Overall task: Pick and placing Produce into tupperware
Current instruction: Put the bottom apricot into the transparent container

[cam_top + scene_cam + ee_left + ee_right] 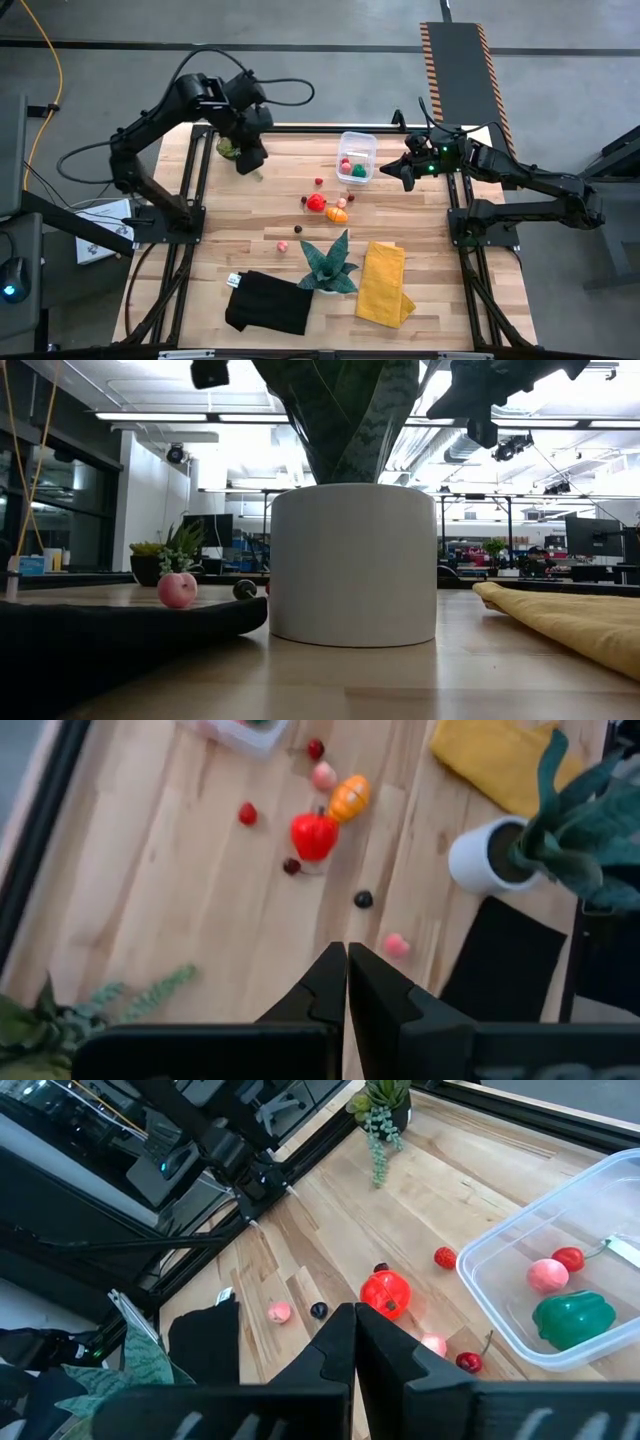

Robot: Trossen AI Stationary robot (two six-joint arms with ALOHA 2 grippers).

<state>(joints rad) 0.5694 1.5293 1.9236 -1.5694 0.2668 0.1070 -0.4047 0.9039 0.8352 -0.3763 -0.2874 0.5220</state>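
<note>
Clear rounded plastic tub (pixel 560 1280) holds a glossy green pepper (pixel 573 1317) and perhaps two cherries, while both grippers, left (pixel 346 982) and right (pixel 355 1342), hover pinched shut, empty.

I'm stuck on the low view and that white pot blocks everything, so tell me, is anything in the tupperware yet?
Observer: Yes. The clear tub holds three pieces: a green pepper, a pink one and a red one.
Operator: Where's the right hand?
Observer: The right hand hovers beside the tub, shut and empty.
Operator: And the left?
Observer: The left hand is shut and empty, next to the small leafy potted plant.
</note>
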